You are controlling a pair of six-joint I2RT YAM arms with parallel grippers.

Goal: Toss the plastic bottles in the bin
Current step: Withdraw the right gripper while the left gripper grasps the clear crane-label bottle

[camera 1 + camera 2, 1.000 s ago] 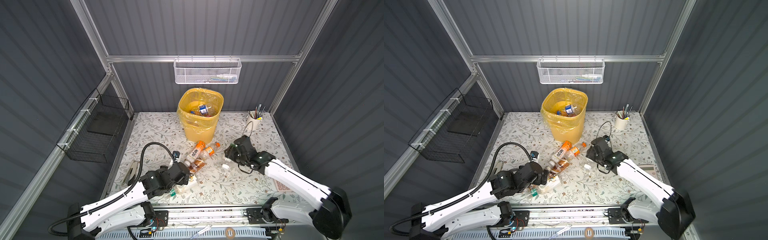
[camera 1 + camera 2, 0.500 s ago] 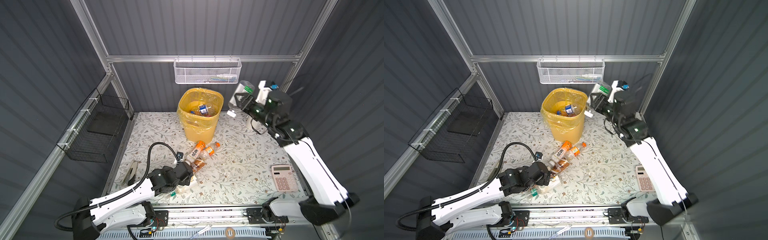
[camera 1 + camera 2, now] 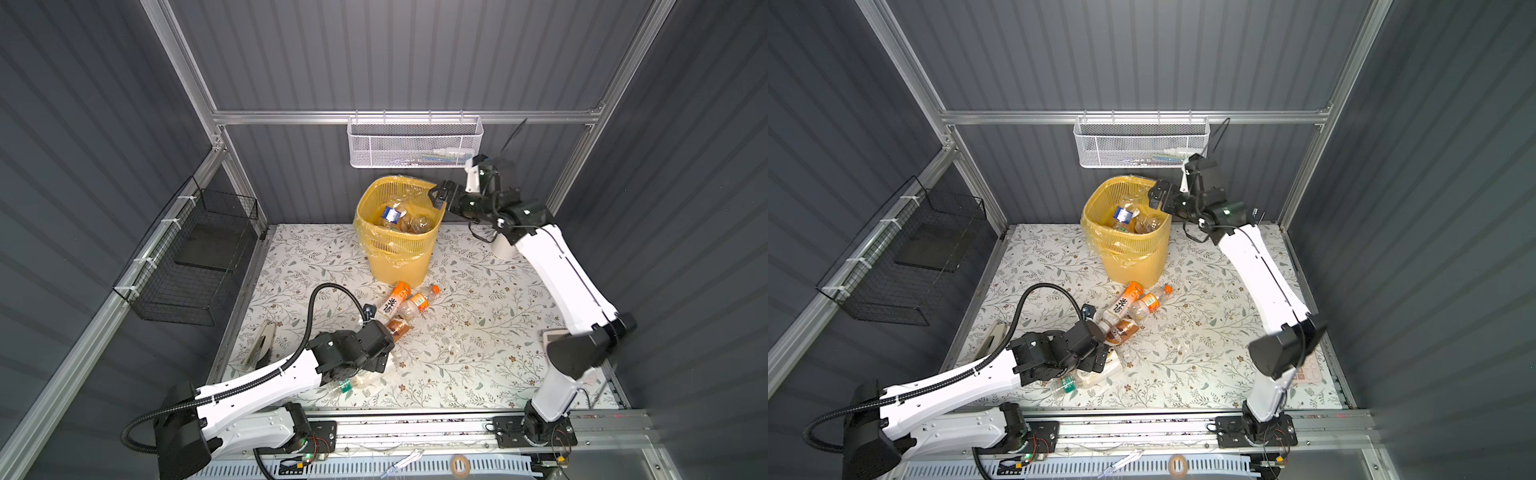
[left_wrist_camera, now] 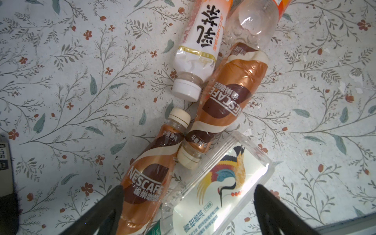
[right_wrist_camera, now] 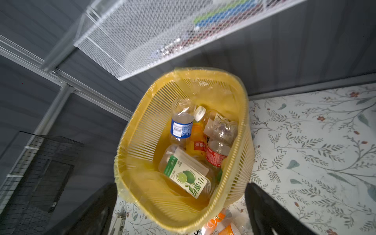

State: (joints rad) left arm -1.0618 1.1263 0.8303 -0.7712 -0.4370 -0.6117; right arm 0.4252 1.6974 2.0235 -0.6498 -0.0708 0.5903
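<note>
Hovering over the rim of the bin point(image 3: 398, 249), on its right side in both top views, the right end effector point(image 3: 437, 196) stands with jaws spread wide and nothing between them. The right wrist view confirms this, looking past both fingers point(image 5: 268, 211) straight into the bin's mouth. The bin stands upright at the back of the desk point(image 3: 478, 332), lined with a clear bag. Inside lie a blue-labelled bottle point(image 5: 181, 127), a red-labelled bottle point(image 5: 216, 156) and a lime-labelled bottle point(image 5: 186, 177), with an orange bottle point(image 5: 196, 140) partly buried among them.

The left end effector point(image 4: 188, 189) sits low over the desk near the front, jaws fully apart, gripping nothing. Below and between its fingers lie a brown coffee bottle point(image 4: 145, 179) and a clear crane-labelled bottle point(image 4: 221, 189), touching each other. A second coffee bottle point(image 4: 227, 97) lies just beyond, its cap beside the first one's neck. A white-labelled bottle point(image 3: 392, 302) and an orange-labelled bottle point(image 3: 420, 300) lie side by side between this cluster and the bin. A green-capped bottle point(image 3: 343, 387) shows partly under the left arm.
</note>
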